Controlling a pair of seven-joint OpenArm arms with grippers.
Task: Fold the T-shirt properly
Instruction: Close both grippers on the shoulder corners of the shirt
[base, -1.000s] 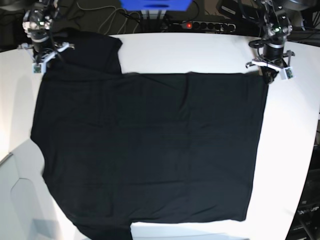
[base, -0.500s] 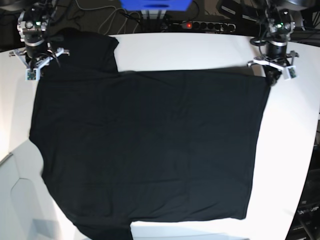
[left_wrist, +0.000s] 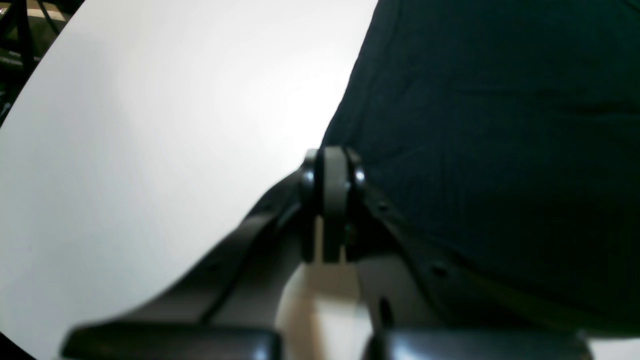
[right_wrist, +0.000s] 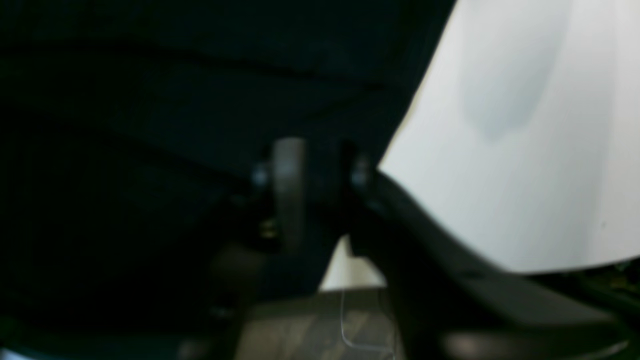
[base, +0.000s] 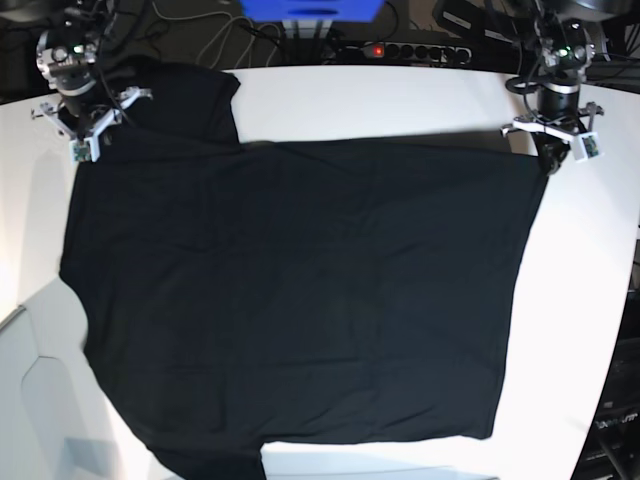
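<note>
The black T-shirt (base: 300, 290) lies spread flat on the white table (base: 400, 100), one sleeve reaching to the far left corner. At the shirt's far right corner, my left gripper (base: 553, 158) is shut on the hem. In the left wrist view its fingertips (left_wrist: 332, 165) are pressed together right at the cloth's edge (left_wrist: 500, 125). Over the shoulder at the far left is my right gripper (base: 82, 128). The blurred right wrist view shows this gripper (right_wrist: 320, 170) with its jaws parted above dark cloth (right_wrist: 150, 100). No print or label shows.
Behind the table run a power strip with a red light (base: 400, 50), cables and a blue object (base: 310, 10). The table's right edge (base: 605, 350) runs well clear of the shirt's right side. A grey-white panel (base: 30, 400) sits at the lower left.
The left gripper has drawn the far right corner outward to the right, straightening the top edge. The right gripper's jaws have parted after being shut.
</note>
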